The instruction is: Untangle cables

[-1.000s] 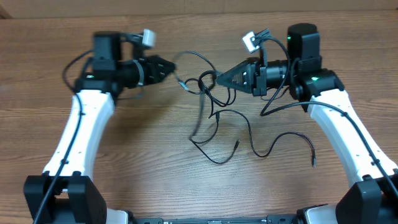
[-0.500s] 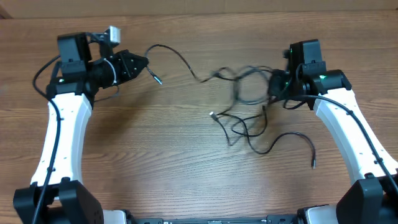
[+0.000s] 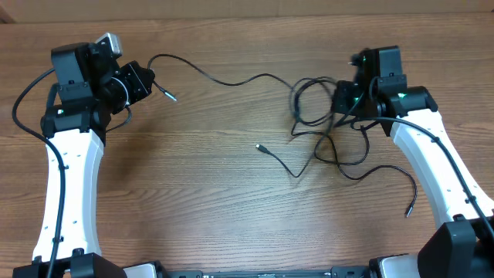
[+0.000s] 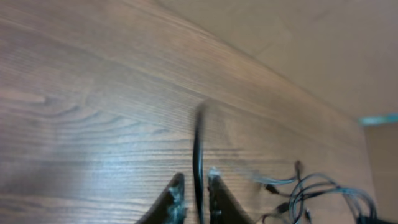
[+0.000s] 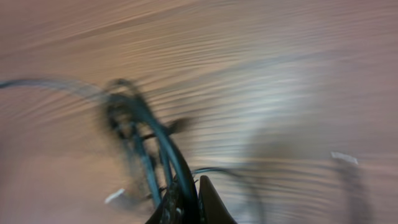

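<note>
Thin black cables (image 3: 316, 116) lie in a loose tangle at the right of the wooden table. One strand (image 3: 224, 79) runs stretched from the tangle to the far left. My left gripper (image 3: 147, 80) is shut on that strand near its plug end (image 3: 171, 97); the left wrist view shows the cord (image 4: 198, 155) between the fingers (image 4: 195, 186). My right gripper (image 3: 340, 99) is shut on the tangle's cables, blurred in the right wrist view (image 5: 189, 193). Loose ends lie at the centre (image 3: 259, 147) and the right front (image 3: 409, 210).
The wooden table (image 3: 193, 193) spreads under both arms. The robot's own thicker black cables run along each arm (image 3: 58, 201). The tangle also shows at the lower right of the left wrist view (image 4: 323, 196).
Both arms have pulled apart: the left gripper moved far left with a strand, the right gripper moved right with the tangle. The knot is still tangled and one cable now stretches between them.
</note>
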Motion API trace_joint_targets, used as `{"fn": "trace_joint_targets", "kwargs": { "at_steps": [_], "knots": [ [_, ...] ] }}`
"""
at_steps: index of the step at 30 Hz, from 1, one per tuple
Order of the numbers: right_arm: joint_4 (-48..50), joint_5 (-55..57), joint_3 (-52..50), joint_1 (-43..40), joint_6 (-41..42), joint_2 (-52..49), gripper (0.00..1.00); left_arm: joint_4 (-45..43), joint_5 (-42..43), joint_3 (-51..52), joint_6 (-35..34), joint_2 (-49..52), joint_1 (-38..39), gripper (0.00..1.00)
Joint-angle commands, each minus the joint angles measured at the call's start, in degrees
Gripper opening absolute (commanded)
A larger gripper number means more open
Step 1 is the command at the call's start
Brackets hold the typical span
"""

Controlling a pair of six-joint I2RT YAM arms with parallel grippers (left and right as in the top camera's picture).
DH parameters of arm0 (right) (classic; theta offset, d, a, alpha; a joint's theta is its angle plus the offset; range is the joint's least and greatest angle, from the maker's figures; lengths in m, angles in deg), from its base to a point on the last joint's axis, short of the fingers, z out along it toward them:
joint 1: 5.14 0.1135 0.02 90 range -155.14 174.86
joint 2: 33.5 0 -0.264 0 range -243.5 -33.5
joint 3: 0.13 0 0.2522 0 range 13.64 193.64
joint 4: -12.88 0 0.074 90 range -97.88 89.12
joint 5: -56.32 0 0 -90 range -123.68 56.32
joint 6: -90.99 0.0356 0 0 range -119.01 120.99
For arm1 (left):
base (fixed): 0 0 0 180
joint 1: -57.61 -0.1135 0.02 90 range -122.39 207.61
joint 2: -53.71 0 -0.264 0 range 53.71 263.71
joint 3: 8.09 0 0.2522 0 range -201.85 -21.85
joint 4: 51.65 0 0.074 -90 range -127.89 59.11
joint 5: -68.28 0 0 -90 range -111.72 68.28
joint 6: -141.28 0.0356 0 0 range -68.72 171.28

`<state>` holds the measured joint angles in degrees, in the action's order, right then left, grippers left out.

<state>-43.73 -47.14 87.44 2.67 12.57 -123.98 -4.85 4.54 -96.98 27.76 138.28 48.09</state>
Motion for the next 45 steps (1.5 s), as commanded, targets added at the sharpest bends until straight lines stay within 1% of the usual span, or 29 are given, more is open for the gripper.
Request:
{"fn": "trace_joint_targets", "kwargs": {
  "at_steps": [1, 2, 4, 5, 6, 9, 12, 17, 18, 20, 24, 28, 29, 33, 36, 40, 43, 45],
  "knots": [
    [2.2, -28.6, 0.1, 0.0, -10.5, 0.3, 0.04, 1.6, -1.5, -1.6, -1.8, -1.3, 0.9, 0.52],
    [3.1, -32.2, 0.1, 0.0, -10.6, 0.4, 0.04, 2.3, -1.3, -1.6, -1.7, -1.3, 1.5, 0.65],
    [4.1, -37.1, 0.1, 0.0, -10.6, 0.4, 0.04, 3.9, -1.1, -1.6, -1.6, -1.3, 2.9, 0.83],
    [4.5, -39.4, 0.1, 0.0, -10.6, 0.4, 0.04, 4.7, -1.1, -1.6, -1.1, -1.3, 3.8, 0.86],
    [4.7, -41.4, 0.1, 0.0, -10.6, 0.3, 0.04, 5.4, -1.1, -1.6, -0.8, -1.3, 4.7, 0.85],
    [6.7, -50.2, 0.1, 0.0, -10.6, 0.4, 0.04, 7.4, -1.1, -1.6, 0.9, -1.3, 9.1, 0.75],
    [9.3, -57.5, 0.1, 0.0, -10.5, 0.4, 0.04, 7.5, -1.2, -1.5, 2.9, -1.3, 13.3, 0.71],
    [13.2, -66.7, 0.1, 0.1, -9.9, 0.4, 0.04, 7.3, -1.3, -1.5, 2.8, -1.0, 18.0, 0.72],
    [15.5, -71.2, 0.1, 0.1, -9.9, 0.4, 0.04, 7.3, -1.2, -1.5, 2.7, -0.6, 19.1, 0.74],
    [18.2, -74.1, 0.1, 0.3, -7.6, 0.4, 0.04, 7.3, -1.1, -1.5, 2.7, 0.2, 20.1, 0.75],
    [23.7, -75.0, 0.1, 0.9, -1.6, 0.4, 0.04, 7.1, 0.8, -1.5, 2.8, 2.4, 21.3, 0.83],
    [30.6, -75.4, 0.1, 1.6, 5.4, 0.4, 0.04, 5.8, 5.7, -1.5, 3.4, 5.0, 22.0, 0.90],
    [34.2, -75.4, 0.1, 1.7, 9.2, 0.4, 0.04, 4.3, 9.7, -1.5, 4.6, 6.3, 22.3, 0.93],
    [40.2, -74.6, 0.1, 2.0, 14.8, 0.4, 0.04, 0.5, 20.1, -1.5, 7.0, 8.9, 22.4, 0.95],
    [40.0, -71.8, 0.1, 2.0, 16.6, 0.4, 0.04, -3.0, 26.2, -1.5, 8.9, 9.9, 22.4, 0.95],
    [38.8, -68.4, 0.1, 1.9, 16.8, 0.3, 0.04, -6.3, 27.5, -1.5, 9.8, 9.9, 22.4, 0.93],
    [35.1, -62.1, 0.1, 1.9, 17.0, 0.4, 0.04, -8.4, 28.7, -1.5, 9.8, 9.9, 22.4, 0.92],
    [31.7, -56.9, 0.1, 1.9, 16.9, 0.4, 0.04, -9.9, 31.0, -1.5, 9.8, 9.9, 22.4, 0.91]
  ]
}}
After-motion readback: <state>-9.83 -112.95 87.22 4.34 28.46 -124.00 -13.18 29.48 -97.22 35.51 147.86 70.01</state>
